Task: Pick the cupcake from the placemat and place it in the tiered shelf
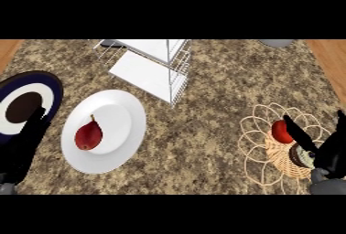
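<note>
**Right hand [330, 157] poised at cupcake [299, 156]**

Near the counter's right edge, on the placemat [278, 159], the cupcake sat between my thumb and fingers, which stood apart. Grasping seemed the step in hand. Next I would need to close round it, lift, and cross to the tiered shelf [152, 68] at the far edge.

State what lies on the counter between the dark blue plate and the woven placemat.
A white plate holding a red pear, then bare speckled counter, shown in the head view.
</note>
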Robot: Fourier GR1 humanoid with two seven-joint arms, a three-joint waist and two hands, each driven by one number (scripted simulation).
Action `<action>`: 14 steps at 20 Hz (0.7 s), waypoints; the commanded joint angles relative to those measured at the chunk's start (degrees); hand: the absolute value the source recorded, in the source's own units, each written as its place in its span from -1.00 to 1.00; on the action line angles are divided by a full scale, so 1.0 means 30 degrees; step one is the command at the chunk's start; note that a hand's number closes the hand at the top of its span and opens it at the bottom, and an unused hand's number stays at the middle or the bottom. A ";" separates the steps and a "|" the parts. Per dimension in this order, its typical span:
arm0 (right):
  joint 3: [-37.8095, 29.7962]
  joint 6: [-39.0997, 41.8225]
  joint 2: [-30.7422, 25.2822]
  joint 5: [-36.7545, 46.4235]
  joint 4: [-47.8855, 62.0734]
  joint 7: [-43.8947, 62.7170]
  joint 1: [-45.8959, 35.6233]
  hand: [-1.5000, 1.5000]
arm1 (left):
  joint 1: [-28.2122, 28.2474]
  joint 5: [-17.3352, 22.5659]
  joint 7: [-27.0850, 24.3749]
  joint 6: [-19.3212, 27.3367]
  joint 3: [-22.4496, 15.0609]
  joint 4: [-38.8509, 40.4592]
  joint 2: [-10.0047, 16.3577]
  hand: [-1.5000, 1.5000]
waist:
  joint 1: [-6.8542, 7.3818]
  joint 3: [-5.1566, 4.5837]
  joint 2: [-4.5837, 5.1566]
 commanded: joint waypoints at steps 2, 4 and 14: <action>0.1003 0.4803 -0.1067 0.2147 -0.0041 0.5142 -0.0052 -1.00 | -0.0374 -0.0026 0.0197 -0.0079 0.0058 0.0230 0.0092 0.00 | 0.0028 0.0032 0.0018; 0.2054 0.7414 -0.1206 0.2120 -0.0379 0.6532 -0.0164 -1.00 | -0.0651 0.0172 0.0466 -0.0128 -0.0049 0.0185 -0.0131 0.00 | 0.0129 0.0037 0.0027; 0.4083 1.7199 -0.2172 0.1707 -0.3513 1.3930 -0.2320 -1.00 | -0.0597 0.0022 0.0394 -0.0508 0.0227 0.0533 0.0236 0.00 | 0.0208 0.0231 -0.0021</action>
